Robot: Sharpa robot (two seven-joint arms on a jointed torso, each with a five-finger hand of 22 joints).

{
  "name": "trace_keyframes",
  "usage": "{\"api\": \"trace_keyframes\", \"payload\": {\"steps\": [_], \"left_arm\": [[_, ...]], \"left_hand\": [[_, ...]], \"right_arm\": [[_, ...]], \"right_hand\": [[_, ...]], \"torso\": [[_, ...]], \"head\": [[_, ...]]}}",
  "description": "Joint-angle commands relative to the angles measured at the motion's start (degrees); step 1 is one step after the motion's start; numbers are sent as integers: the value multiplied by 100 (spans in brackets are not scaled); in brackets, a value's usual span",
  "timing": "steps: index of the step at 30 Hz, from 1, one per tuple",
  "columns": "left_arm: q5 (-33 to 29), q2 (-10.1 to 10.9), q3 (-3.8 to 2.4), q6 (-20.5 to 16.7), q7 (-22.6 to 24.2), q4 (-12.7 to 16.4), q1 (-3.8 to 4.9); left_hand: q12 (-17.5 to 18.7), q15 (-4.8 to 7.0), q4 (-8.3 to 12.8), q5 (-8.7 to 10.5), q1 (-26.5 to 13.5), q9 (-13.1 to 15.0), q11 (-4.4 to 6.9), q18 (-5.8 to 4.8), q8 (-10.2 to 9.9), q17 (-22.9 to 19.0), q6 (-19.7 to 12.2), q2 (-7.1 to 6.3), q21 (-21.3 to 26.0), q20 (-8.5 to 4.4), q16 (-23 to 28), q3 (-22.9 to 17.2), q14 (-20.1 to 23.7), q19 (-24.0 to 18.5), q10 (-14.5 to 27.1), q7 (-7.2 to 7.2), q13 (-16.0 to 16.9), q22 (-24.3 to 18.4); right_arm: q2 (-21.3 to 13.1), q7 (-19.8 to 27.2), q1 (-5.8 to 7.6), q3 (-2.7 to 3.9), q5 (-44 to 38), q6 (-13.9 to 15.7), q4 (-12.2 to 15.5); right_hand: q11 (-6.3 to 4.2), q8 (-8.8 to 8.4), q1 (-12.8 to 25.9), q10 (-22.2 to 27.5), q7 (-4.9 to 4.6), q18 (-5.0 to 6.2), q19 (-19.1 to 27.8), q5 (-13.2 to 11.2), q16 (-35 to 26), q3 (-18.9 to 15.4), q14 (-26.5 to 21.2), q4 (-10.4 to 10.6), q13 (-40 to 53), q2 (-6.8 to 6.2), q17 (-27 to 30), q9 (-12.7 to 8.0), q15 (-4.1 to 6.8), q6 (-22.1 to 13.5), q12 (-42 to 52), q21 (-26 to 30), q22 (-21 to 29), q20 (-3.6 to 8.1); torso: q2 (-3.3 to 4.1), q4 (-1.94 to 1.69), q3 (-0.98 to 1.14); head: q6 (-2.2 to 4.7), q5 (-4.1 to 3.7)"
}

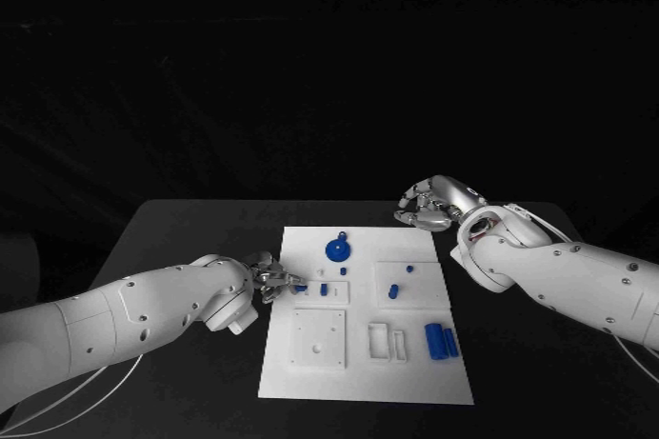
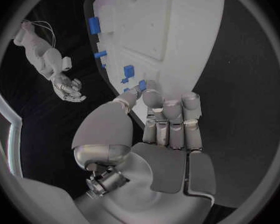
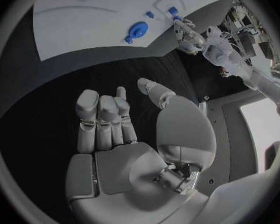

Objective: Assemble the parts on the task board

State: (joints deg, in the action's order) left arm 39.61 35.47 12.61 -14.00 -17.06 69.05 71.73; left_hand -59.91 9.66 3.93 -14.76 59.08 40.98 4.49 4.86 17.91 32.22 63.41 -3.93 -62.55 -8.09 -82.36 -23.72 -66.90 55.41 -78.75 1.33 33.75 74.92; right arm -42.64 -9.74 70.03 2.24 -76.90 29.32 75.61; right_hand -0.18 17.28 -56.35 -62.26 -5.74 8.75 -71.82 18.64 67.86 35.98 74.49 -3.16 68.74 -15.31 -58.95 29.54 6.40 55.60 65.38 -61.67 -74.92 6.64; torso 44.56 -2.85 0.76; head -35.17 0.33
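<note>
White task board (image 1: 412,368) (rectangular, recessed) carries small blue parts (image 1: 440,341).

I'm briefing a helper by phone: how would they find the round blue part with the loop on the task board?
Start at the white task board in the middle of the black table and go to its far edge, away from the robot. The round blue part lies there, left of centre, a little nearer the left hand. Unlike the small blocks and cylinders nearer the robot, it is a broad disc with a small loop sticking out.
</note>
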Motion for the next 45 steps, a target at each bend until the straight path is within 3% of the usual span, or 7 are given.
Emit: {"api": "trace_keyframes", "payload": {"steps": [1, 7, 17, 25, 35, 41, 45], "left_arm": [[-57, 9, -31, 33, 86, 44, 34], [19, 40, -37, 70, 34, 125, 98], [392, 37, -38, 225, -126, 175, 159], [1127, 3, -40, 587, -426, 221, 232], [1177, -1, -41, 561, -453, 208, 286], [831, 62, -40, 144, -50, 255, 287], [751, 189, -38, -315, 295, 408, 286]], "left_hand": [[-9, 46, 1099, -78, -5, 24, -41, -84, -15, -5, -122, 78, 8, -674, 4, -1145, -72, 33, 14, 103, -8, 74], [-24, 56, 1092, -465, -115, 95, -30, -99, -38, -8, -137, 177, 4, -669, 2, -1139, -64, 25, 40, 94, -14, 84], [-45, 87, 1138, -668, -244, 276, 4, -107, 23, -9, -83, 328, -7, -673, -7, -1117, -66, 25, 52, 58, -19, 91], [-83, 131, 1252, -1166, -399, 550, 50, -97, 101, -1, -50, 349, -34, -696, -40, -1125, -109, 54, 14, 11, -23, 96], [-91, 148, 1268, -1336, -387, 641, 69, -90, 127, 1, -40, 370, -45, -705, -51, -1151, -129, 65, -3, -6, -27, 97], [-80, 140, 1229, -1128, -382, 708, 55, -85, 89, -11, -107, 302, -47, -713, -34, -1159, -130, 85, -2, 7, -40, 87], [50, 38, 1170, -223, -307, 654, -48, -90, -135, -88, -423, 9, 34, -701, 117, -1187, -22, 32, 160, 118, -103, 46]], "right_arm": [[0, 53, -3, 2, -20, -33, 6], [8, 53, -3, 2, -20, -34, -3], [10, 53, -3, 2, -20, -40, -7], [16, 53, -3, 2, -18, -45, -6], [16, 52, -3, 2, -17, -43, -3], [12, 62, -3, 2, -15, -39, -6], [10, 89, -3, 2, 6, -45, -7]], "right_hand": [[-10, -38, 47, 47, -40, 625, -1, 38, -31, 12, 38, 25, -8, -13, -10, 7, 14, 10, -21, 37, -47, 32], [-10, -39, 47, 47, -40, 625, -1, 38, -32, 13, 38, 25, -8, -13, -10, 8, 14, 10, -21, 38, -47, 32], [-10, -39, 42, 47, -40, 625, -2, 37, -32, 14, 38, 22, -9, -14, -11, 9, 14, 9, -21, 38, -48, 33], [-10, -39, 38, 47, -40, 625, -2, 37, -33, 16, 38, 18, -9, -14, -11, 10, 14, 10, -20, 39, -48, 34], [-10, -40, 33, 47, -40, 625, -2, 36, -33, 17, 39, 15, -9, -15, -11, 10, 14, 10, -20, 39, -49, 34], [-10, -40, 29, 47, -40, 625, -2, 35, -33, 19, 39, 11, -10, -15, -12, 11, 14, 10, -20, 39, -49, 35], [-10, -40, 26, 47, -40, 625, -2, 34, -34, 19, 39, 9, -10, -15, -12, 11, 14, 10, -20, 40, -49, 35]], "torso": [[-3, -6, 2], [-3, -4, 4], [1, 8, 6], [2, 8, 4], [1, 10, 1], [-2, -2, -2], [-7, -2, -3]], "head": [[0, 15], [4, 31], [7, 48], [-5, 51], [-9, 48], [-4, 33], [-8, 24]]}}
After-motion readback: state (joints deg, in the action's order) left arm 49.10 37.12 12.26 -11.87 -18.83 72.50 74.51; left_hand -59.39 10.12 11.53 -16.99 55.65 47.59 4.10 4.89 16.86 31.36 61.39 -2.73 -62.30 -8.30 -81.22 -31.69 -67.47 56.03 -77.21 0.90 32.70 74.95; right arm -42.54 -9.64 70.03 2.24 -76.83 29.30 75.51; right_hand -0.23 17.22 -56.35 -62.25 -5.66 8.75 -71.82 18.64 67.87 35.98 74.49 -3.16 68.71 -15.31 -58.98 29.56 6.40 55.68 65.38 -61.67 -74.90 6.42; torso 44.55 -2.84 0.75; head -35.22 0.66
